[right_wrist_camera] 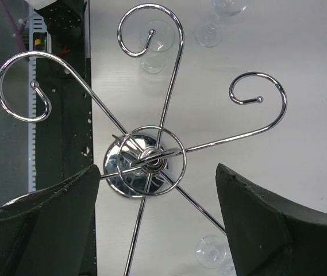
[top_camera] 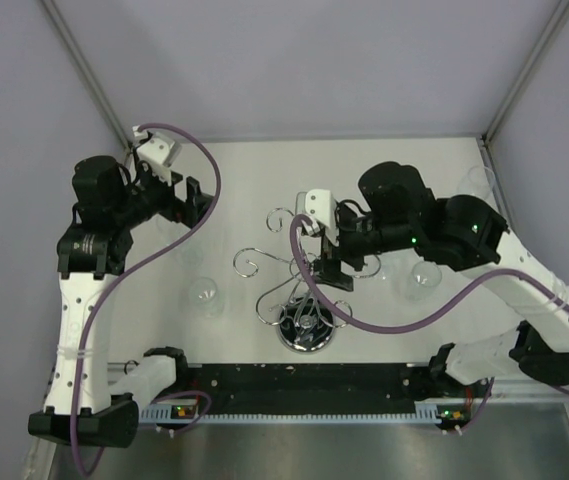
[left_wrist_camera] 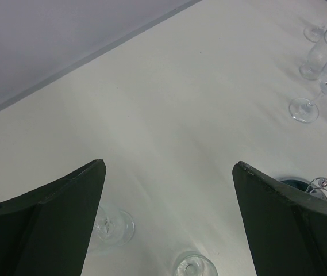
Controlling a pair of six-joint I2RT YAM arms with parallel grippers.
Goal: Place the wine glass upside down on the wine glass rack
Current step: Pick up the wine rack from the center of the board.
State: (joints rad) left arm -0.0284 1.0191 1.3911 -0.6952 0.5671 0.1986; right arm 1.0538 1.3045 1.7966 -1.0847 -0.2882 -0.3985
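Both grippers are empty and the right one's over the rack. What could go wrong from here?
1. The right gripper hangs open straight above the wine glass rack. Dropping or sweeping sideways could hook the rack and tip it.
2. Its purple cable drapes across the rack and might catch.
3. The left gripper hovers well above a clear glass, which looks easy to knock over.

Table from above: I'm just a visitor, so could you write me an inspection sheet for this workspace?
Surface: white table, matte.
Job's things: chrome wine glass rack upright at centre, no glass seen hanging; wine glass on the table to its left.
Clutter: more glasses right of the rack.
Jaws: left arm open, empty; right arm open, above the rack.
Cables: purple cable looping from each wrist.
Surroundings: grey walls, metal frame posts.
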